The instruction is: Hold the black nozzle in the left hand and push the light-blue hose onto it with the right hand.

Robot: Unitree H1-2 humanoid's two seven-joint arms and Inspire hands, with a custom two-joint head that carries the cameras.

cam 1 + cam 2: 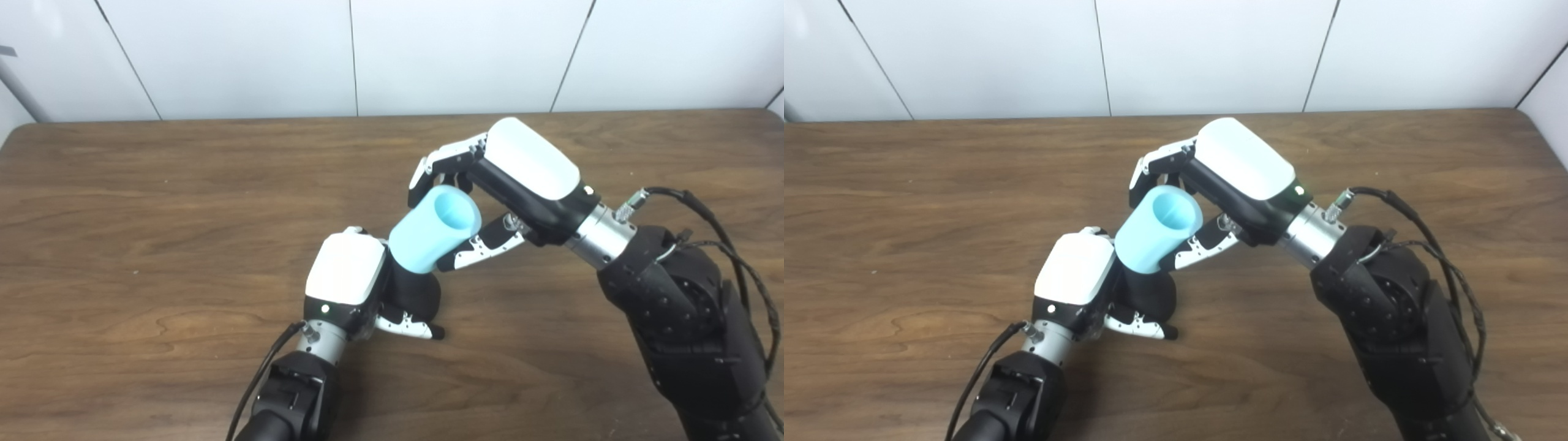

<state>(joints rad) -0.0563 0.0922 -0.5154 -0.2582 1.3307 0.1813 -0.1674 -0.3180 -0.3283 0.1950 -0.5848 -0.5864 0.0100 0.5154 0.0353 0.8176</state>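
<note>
Light-blue hose (436,229) sits tilted above the wooden table (153,245), its lower end meeting the black nozzle (416,293) and its open mouth pointing up and toward the camera. The left hand (361,285) is just below the hose, with its fingers clenched around the nozzle, which is partly visible between the palm and thumb. The right hand (490,196) is just behind and beside the hose, its fingers and thumb grasping the upper part of it. How deep the nozzle already sits inside the hose I cannot tell. I judge the main risk is a push that is not along the axis of the nozzle: the hose can then jam on one edge, or the nozzle can turn inside the left hand's grasp. Also the smooth hose can slip through the right hand if the fit is tight
</note>
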